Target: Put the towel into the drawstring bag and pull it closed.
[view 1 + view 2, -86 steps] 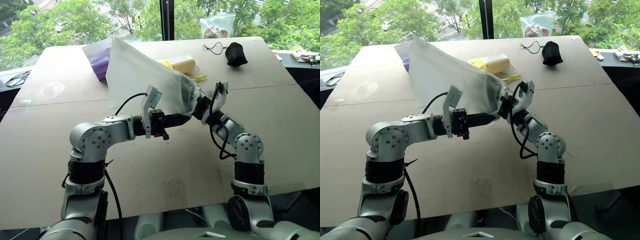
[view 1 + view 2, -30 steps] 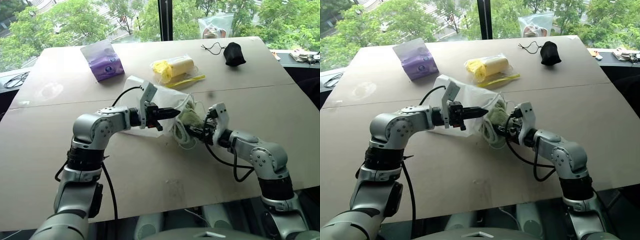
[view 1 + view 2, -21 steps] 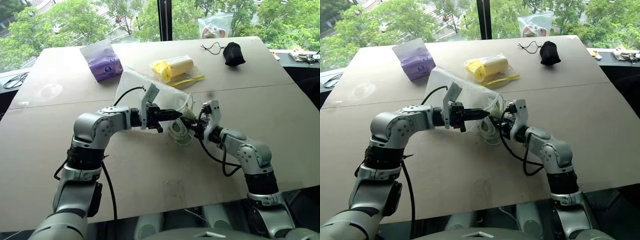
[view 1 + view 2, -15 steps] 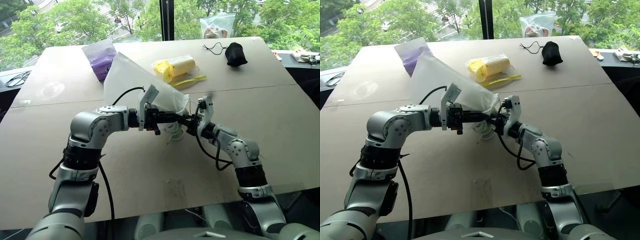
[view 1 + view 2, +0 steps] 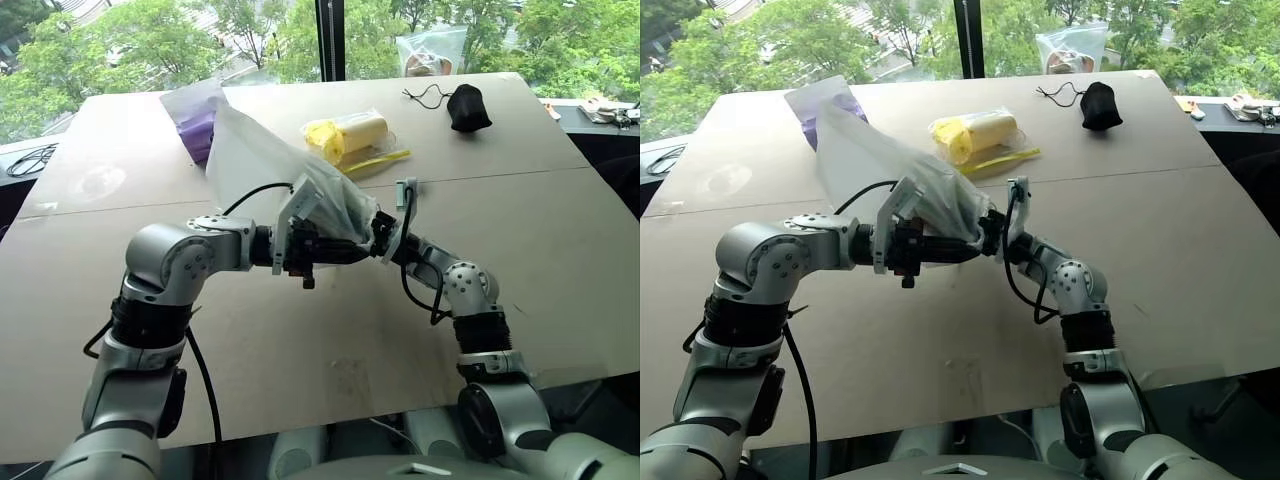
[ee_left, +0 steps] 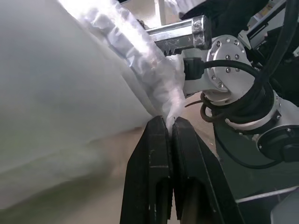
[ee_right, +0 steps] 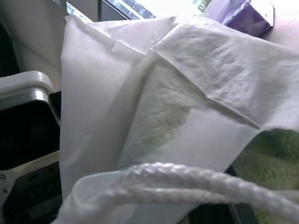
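Above the tabletop [image 5: 560, 230], both grippers' fingers pinch the drawstring bag [image 5: 270, 165] mouth between them: left gripper [image 5: 352, 248] clamping fabric, right gripper [image 5: 378, 238] apparently the cord; towel [image 7: 275, 154] inside.

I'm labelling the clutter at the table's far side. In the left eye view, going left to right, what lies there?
Purple tissue pack, partly behind the lifted drawstring bag → yellow item in clear plastic → small black pouch with its cord.
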Robot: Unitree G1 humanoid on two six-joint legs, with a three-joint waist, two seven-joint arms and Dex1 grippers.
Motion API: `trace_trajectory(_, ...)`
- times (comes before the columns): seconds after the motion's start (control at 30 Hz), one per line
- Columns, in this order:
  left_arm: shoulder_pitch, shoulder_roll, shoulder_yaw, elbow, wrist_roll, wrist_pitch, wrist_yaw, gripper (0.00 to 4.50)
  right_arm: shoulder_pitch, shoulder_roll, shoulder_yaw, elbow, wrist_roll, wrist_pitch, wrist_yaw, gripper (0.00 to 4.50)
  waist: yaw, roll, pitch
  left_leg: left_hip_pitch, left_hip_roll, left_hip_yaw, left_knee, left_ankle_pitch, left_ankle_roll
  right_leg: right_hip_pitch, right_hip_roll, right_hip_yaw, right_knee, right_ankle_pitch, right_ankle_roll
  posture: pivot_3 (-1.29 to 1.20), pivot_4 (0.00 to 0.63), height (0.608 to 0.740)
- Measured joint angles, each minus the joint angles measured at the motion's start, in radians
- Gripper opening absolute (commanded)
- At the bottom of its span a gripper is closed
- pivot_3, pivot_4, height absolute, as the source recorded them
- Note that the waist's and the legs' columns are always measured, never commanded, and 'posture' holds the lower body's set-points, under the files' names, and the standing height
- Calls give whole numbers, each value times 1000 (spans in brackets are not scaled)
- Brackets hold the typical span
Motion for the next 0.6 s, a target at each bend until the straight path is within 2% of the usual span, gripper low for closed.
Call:
trace_trajectory(0.07,12,-2,9,-13,-7,7,5,0,-8,29,5,25,-28,-16,-20,21,0,0,0,0,0,0,0,0,0,0,0,0,0,0,0,0,150,740)
trace_trajectory(0.23,25,-5,1,-14,-10,6,9,0,39,3,23,-29,-48,-13,-28,2061,9,0,0,-1,-2,0,0,0,0,0,-2,-1,0,0,0,0,150,740)
trace_trajectory(0.3,25,-2,-11,-13,-12,-8,-10,0,112,-44,21,-151,-37,16,-48,2926,12,0,0,-1,-2,-1,0,0,0,0,-3,-1,-1,0,0,0,150,740)
trace_trajectory(0.33,23,4,-23,-10,-11,-32,-25,0,156,-78,21,-215,-41,32,-74,3573,12,0,0,-1,-3,0,0,0,0,0,-3,0,-1,0,0,0,150,740)
trace_trajectory(0.4,18,30,-26,18,24,-73,-32,0,205,-124,22,-287,-46,54,-104,4270,9,0,0,-1,-2,0,0,0,0,0,-3,0,-1,0,0,0,150,740)
trace_trajectory(0.47,-4,56,-31,77,72,-134,-54,0,268,-185,17,-388,-48,82,-136,4270,6,0,0,0,-2,-1,0,0,0,0,-1,-1,0,0,0,0,150,740)
trace_trajectory(0.6,-57,73,-43,166,148,-231,-87,0,303,-241,28,-493,-62,104,-182,4270,0,0,0,1,-1,0,0,0,0,0,1,0,0,-2,4,0,150,740)
